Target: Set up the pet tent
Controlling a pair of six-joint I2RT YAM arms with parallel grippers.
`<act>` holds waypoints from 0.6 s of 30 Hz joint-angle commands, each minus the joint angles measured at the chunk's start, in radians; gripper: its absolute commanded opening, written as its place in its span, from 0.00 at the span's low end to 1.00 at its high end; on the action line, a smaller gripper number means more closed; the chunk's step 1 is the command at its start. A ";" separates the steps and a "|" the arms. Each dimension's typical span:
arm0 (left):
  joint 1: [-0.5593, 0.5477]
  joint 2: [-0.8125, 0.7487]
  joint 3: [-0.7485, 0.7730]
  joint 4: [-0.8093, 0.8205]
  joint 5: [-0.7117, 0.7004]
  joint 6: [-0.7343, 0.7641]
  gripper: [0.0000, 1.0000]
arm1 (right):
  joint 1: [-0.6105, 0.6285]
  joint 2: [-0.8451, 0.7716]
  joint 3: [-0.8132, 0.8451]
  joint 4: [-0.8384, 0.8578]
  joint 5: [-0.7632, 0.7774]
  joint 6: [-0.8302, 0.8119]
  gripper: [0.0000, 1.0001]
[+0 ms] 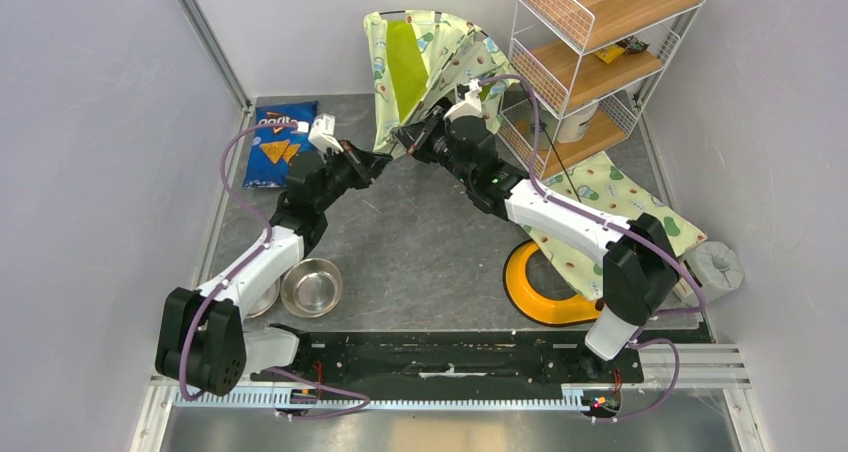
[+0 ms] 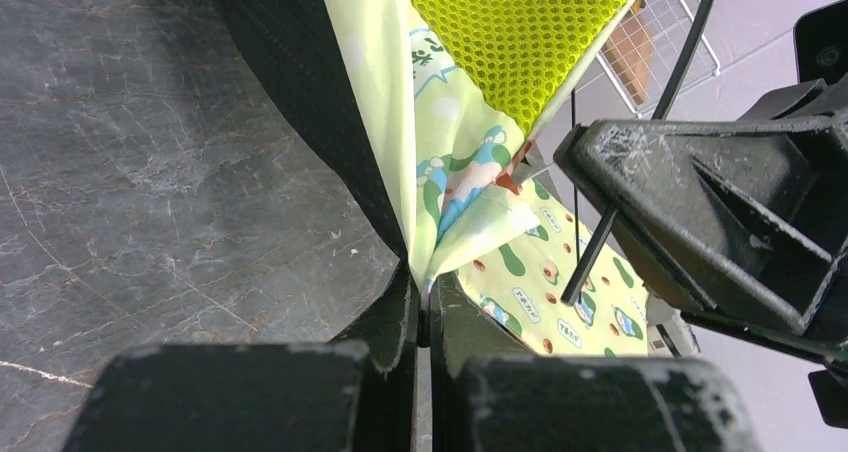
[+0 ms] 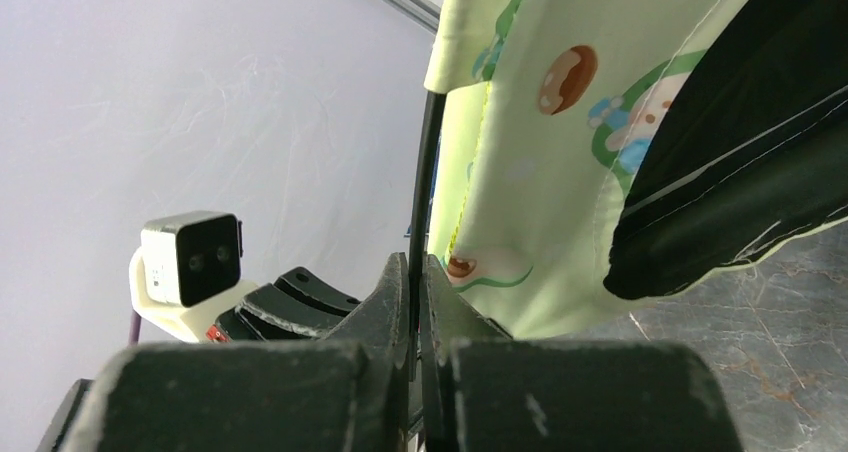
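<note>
tent hem: L jaws, pole: R jaws (clamped)

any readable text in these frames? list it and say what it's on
"Doritos": on the blue chip bag.
Small printed captions on the tent: too blurred to read.
Nothing else is legible.

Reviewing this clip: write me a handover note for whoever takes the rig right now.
Left gripper: shut on a fabric corner of the pet tent.
Right gripper: shut on a thin black pole at the tent's edge.
Tent: held up at the back, beside the wire shelf, slack, not yet in shape; matching mat flat on the right.
Done: tent raised between both arms.
Left: tension the poles, stand it up.
</note>
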 commanded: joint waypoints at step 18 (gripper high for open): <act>0.028 0.012 -0.109 -0.093 0.101 0.149 0.02 | -0.198 0.080 0.166 0.170 0.424 0.017 0.00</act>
